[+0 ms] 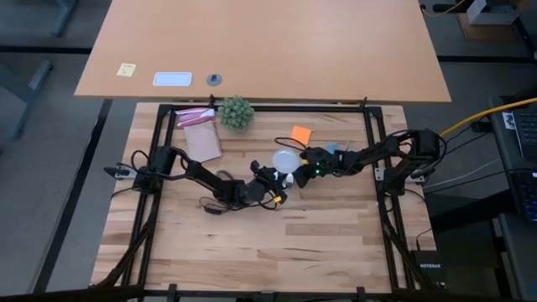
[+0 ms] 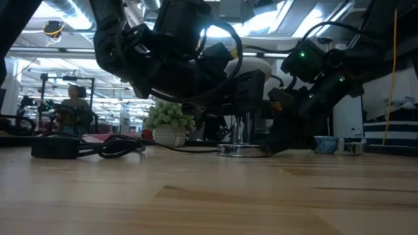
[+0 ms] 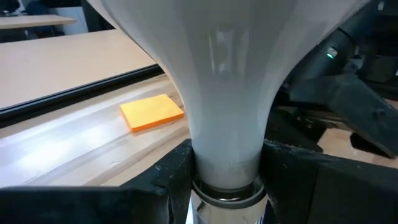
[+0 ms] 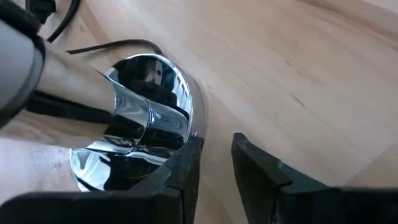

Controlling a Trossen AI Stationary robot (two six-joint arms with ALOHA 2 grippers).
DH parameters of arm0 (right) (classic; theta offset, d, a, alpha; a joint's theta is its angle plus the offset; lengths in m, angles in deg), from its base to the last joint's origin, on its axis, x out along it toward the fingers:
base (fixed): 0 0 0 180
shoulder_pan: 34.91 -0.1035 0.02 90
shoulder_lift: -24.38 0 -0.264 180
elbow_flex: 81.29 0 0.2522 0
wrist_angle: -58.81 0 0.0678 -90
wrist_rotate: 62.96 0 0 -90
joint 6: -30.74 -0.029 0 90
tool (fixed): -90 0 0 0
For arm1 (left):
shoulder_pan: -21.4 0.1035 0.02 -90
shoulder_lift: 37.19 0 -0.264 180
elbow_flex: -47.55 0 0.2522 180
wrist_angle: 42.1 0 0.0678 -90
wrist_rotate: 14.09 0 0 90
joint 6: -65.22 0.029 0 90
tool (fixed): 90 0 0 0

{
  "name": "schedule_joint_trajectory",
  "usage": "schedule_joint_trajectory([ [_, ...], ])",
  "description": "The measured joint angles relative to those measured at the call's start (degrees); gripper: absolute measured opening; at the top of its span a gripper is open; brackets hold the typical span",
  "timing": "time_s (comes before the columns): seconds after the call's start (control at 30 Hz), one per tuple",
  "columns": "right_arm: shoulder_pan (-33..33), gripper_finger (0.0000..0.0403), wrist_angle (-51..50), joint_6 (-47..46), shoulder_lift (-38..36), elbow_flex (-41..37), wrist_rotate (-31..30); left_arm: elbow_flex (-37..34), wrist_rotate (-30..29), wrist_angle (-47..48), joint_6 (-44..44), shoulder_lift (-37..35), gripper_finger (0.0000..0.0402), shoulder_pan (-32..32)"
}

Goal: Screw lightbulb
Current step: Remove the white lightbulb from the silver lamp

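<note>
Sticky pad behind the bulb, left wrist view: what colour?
Orange: the flat square sticky-note pad on the wooden tabletop, clearest in the left wrist view.

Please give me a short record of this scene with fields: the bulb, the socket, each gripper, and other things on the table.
bulb: lightbulb, white, upright, its neck between the left fingers
socket: shiny socket base on the wooden table, under the bulb
left gripper: left gripper shut on the lightbulb's neck, at table centre
right gripper: right gripper at the rim of the socket base; grip not clear
other things: orange sticky pad, green spiky plant, pink packet
</note>
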Motion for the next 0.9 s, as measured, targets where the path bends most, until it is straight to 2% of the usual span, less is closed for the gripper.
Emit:
schedule_joint_trajectory([
  [0.4,-6.3,0.0101,2.3,-2.7,0.1,-0.1,-7.5,0.0,-1.6,0.3,-0.8,-0.1,0.0153,-0.1],
  [0.47,-7.7,0.0101,3.0,-3.1,0.2,-0.1,-6.6,0.0,-1.8,0.2,-0.8,-0.1,0.0153,0.0],
  [0.6,-10.4,0.0102,3.8,-3.1,0.3,0.3,-0.7,0.0,-1.6,0.6,-0.9,0.0,0.0153,0.1],
  [0.9,-12.6,0.0102,4.7,0.5,-0.2,1.2,-2.7,0.0,-1.4,0.6,-0.8,0.0,0.0153,-0.5],
])
